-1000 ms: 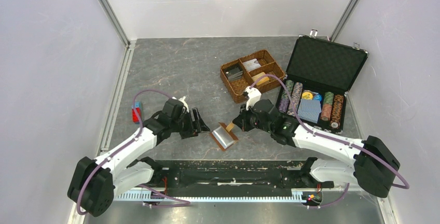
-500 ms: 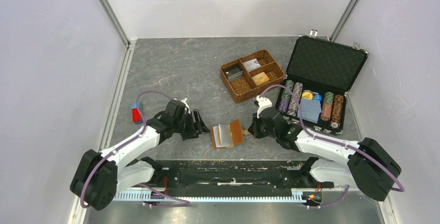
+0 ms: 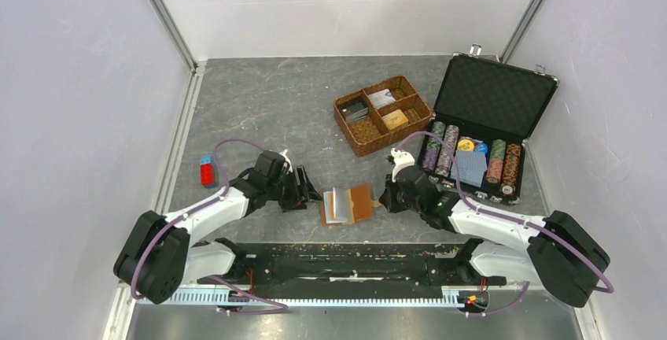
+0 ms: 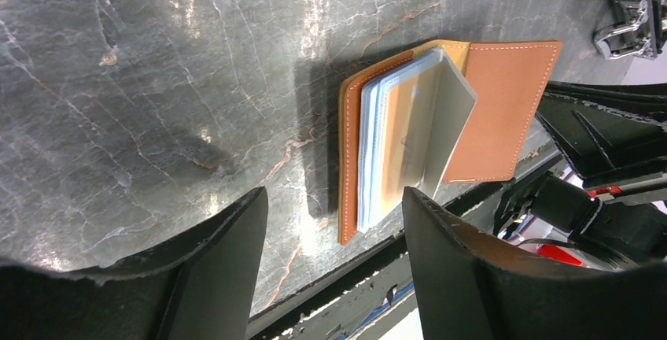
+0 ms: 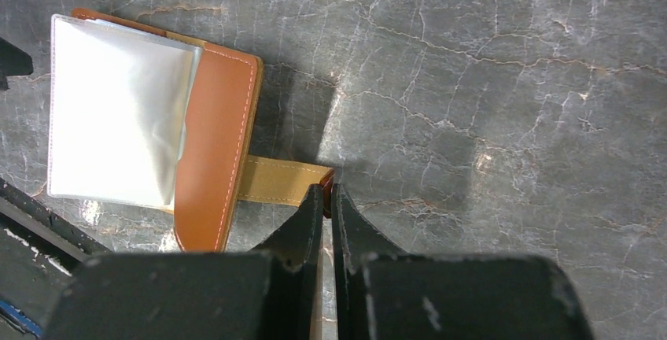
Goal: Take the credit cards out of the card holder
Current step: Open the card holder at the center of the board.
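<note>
**Card holder** [image 3: 347,205]: lies open on the grey table [image 3: 267,104], lower centre of the top view, between the two grippers. The tan leather covers are spread flat. The pale clear sleeves [image 4: 452,112] are fanned partly upright from the spine. The golden-tan inner lining [image 4: 403,147] shows through the sleeves.

**Left gripper** [image 3: 309,194]: low over the table, just left of the holder. Jaws are wide apart and hold nothing. In the left wrist view, the holder's left cover edge lies ahead of the gap between the fingers, with no contact seen.

**Right gripper** [image 3: 383,198]: just right of the holder. Jaws are closed to a thin slit. The tips pinch the end of the snap tab [image 5: 283,180], which projects from the right cover.
</note>
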Available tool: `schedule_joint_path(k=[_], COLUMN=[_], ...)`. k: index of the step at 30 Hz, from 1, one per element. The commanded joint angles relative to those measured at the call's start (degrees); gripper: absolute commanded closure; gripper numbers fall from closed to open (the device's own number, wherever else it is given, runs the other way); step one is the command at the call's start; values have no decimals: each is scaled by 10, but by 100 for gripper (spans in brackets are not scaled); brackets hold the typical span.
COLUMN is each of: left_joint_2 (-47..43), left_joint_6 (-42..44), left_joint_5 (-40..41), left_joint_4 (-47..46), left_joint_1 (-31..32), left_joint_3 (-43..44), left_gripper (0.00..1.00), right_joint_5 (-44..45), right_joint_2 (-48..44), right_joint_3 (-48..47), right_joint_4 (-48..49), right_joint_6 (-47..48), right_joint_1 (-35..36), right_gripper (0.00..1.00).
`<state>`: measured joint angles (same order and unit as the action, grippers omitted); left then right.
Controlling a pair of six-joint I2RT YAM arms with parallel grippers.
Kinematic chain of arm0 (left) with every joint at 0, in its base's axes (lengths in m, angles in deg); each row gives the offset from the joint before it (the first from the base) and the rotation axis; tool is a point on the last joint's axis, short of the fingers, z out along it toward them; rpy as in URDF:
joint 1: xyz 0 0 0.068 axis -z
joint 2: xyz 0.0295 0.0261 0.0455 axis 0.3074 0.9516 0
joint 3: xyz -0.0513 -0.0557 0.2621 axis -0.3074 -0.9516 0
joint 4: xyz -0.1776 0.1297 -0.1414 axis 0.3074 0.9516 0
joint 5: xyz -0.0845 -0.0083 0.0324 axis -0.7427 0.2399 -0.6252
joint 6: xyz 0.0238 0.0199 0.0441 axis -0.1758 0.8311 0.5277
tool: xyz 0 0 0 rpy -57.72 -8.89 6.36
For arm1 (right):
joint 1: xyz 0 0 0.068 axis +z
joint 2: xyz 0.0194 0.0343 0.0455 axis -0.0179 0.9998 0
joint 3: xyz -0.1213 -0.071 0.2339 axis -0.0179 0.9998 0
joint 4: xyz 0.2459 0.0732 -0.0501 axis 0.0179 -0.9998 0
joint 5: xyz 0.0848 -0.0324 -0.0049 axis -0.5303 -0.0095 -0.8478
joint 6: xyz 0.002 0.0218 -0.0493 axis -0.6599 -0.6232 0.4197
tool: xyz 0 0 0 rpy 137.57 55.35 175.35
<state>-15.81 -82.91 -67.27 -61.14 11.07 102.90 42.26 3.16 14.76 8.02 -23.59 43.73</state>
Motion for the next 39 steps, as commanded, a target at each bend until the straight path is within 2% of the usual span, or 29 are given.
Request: schedule_joint_path(k=[1, 16, 25, 39], left_joint_2=[20, 88, 106, 92], left_joint_6=[-15, -29, -31, -17], left_joint_5=[-21, -48, -55, -43], left_joint_4=[-51, -135, -145, -102], left_joint_1=[0, 2, 5, 45], left_joint_3=[-7, -21, -21, 27], left_gripper=[30, 31, 32, 50], right_joint_5=[2, -1, 7, -20], right_joint_2=[-6, -3, -4, -8], right_joint_3=[9, 27, 40, 37], right_joint_4=[11, 24, 22, 41], right_joint_6=[-8, -13, -18, -21], right_joint_1=[-2, -2, -2, -2], right_gripper=[100, 100, 100, 100])
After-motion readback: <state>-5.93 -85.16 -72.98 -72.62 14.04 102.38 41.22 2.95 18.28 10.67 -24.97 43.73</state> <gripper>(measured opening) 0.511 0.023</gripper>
